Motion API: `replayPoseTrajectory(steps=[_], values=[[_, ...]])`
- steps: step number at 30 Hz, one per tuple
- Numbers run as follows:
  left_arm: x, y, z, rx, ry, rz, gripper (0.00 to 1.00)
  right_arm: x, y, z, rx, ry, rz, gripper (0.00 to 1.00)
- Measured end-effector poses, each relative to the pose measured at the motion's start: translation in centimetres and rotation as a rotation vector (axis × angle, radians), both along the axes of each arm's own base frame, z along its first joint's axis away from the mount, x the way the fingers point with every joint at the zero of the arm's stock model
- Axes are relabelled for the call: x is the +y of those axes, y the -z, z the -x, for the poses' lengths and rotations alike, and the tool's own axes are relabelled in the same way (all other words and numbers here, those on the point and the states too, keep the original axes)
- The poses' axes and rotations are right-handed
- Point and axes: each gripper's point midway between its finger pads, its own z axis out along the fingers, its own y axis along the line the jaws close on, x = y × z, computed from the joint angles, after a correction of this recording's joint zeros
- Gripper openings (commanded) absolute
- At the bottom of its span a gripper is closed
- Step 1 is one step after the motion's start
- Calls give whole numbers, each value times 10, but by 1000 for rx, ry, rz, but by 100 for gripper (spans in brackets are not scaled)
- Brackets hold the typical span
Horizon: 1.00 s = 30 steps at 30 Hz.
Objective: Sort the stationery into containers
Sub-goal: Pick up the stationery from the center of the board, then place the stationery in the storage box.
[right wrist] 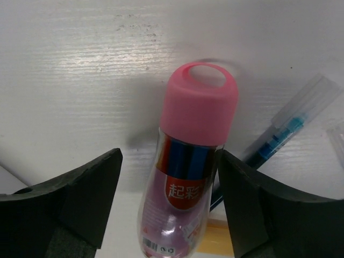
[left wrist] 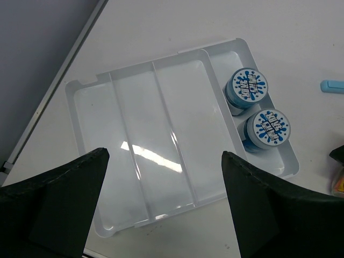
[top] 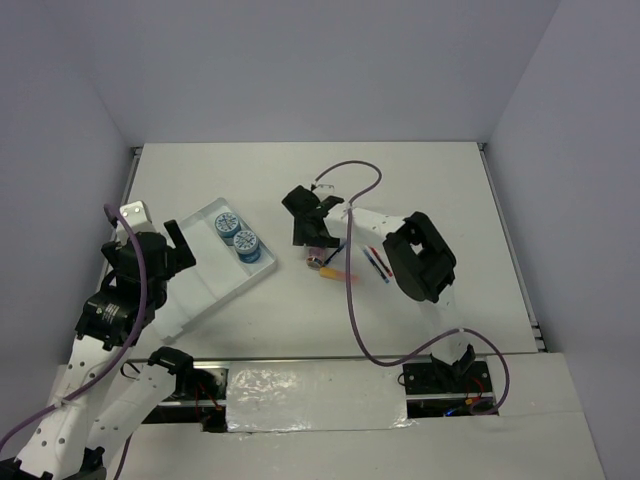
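Observation:
A pink-capped cylinder (right wrist: pixel 188 177) lies on the table between my right gripper's (right wrist: pixel 169 161) fingers. The right finger (right wrist: pixel 252 204) touches its side and the left finger stands apart from it, so the gripper is open. In the top view the right gripper (top: pixel 313 238) hangs over the cylinder (top: pixel 320 262). An orange bar (top: pixel 336 273) and thin red and blue pens (top: pixel 377 263) lie beside it. My left gripper (left wrist: pixel 164 156) is open above the white tray (left wrist: pixel 134 118). Two blue jars (left wrist: pixel 246 87) (left wrist: pixel 266 128) stand in the tray's end compartment.
A light-blue bar (left wrist: pixel 333 86) lies on the table right of the tray. A clear blue pen (right wrist: pixel 290 126) lies just right of the cylinder. The purple cable (top: pixel 352 290) loops across the table from the right arm. Walls enclose the table on three sides.

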Motion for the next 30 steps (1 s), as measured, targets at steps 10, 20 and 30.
replayPoseTrajectory(steps=[10,20,30], values=[[0,0,0,-2,0,1,99,12,11,3,-14,-43,-67,24],[1,-2,1,-11,0,4,99,71,-81,30,-200,-344,-289,24],[3,-5,4,-26,-14,2,99,220,-190,42,-438,-835,-454,30]])
